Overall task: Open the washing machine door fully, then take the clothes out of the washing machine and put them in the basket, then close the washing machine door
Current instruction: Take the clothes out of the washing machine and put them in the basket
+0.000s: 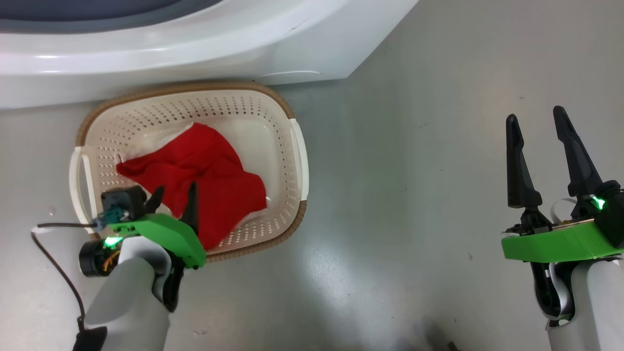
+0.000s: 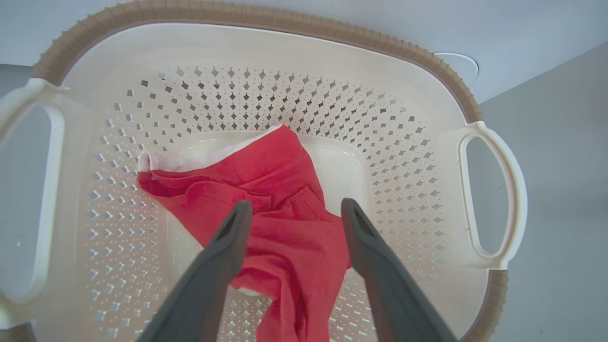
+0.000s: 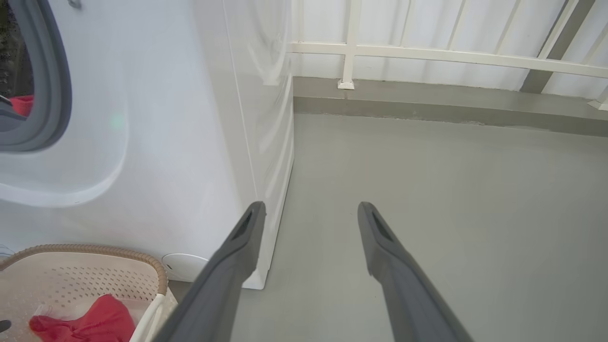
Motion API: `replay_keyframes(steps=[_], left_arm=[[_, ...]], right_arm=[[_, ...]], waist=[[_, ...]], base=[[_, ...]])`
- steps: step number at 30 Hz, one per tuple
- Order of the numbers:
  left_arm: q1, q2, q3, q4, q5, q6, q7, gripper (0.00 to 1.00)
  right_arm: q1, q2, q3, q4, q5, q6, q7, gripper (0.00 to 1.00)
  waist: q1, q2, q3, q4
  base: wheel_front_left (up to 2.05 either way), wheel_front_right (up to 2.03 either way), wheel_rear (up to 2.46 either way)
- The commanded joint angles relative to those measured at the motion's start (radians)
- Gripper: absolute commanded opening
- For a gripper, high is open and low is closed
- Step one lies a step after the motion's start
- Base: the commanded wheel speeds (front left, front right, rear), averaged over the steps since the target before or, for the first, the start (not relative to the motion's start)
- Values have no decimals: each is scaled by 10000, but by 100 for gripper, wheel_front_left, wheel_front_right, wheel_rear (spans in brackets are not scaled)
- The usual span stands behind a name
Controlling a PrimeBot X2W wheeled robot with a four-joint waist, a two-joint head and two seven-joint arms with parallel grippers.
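Evidently the left gripper (image 2: 294, 204) is hanging open over the clothes (image 2: 266, 171) in the basket (image 2: 237, 14), the washing machine (image 1: 146, 53) lying just beyond its far rim.

Smooth grey floor (image 3: 451, 190); at its far edge a low grey kerb (image 3: 427, 100) and a cream-white metal railing (image 3: 427, 53).

A smooth grey floor (image 1: 414, 195) carries a cream perforated basket (image 1: 146, 112) with a brown rim, standing just beside the white washing machine (image 1: 195, 53).
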Motion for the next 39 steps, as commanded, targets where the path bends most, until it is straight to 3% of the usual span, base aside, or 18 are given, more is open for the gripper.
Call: replay_keyframes(steps=[1, 6, 9, 15, 29, 39], left_arm=[[13, 240, 276, -59, -78, 29, -82, 100], [-74, 310, 414, 134, -143, 111, -82, 100], [86, 390, 602, -438, -88, 363, -82, 100], [718, 307, 856, -1587, 22, 379, -82, 100], [2386, 149, 1074, -5400, 813, 228, -82, 100], [3758, 118, 1363, -8276, 1357, 378, -82, 100]], right_arm=[[-14, -91, 191, -186, 39, 62, -65, 100], [4, -91, 176, -83, 56, 62, -65, 100], [40, -91, 124, -25, 99, 62, -65, 100], [94, -91, 15, 30, 84, 62, -65, 100], [179, -91, -78, 224, -288, 62, -65, 100], [471, -91, -178, 269, -491, 62, -65, 100]], waist=[[0, -1, -37, 27], [0, -1, -286, 97], [0, -1, -494, 164], [0, -1, -972, 351], [0, -1, -2064, 695], [0, -1, -3013, 845]], base=[[0, 0, 0], [0, 0, 0], [0, 0, 0], [0, 0, 0], [0, 0, 0], [0, 0, 0]])
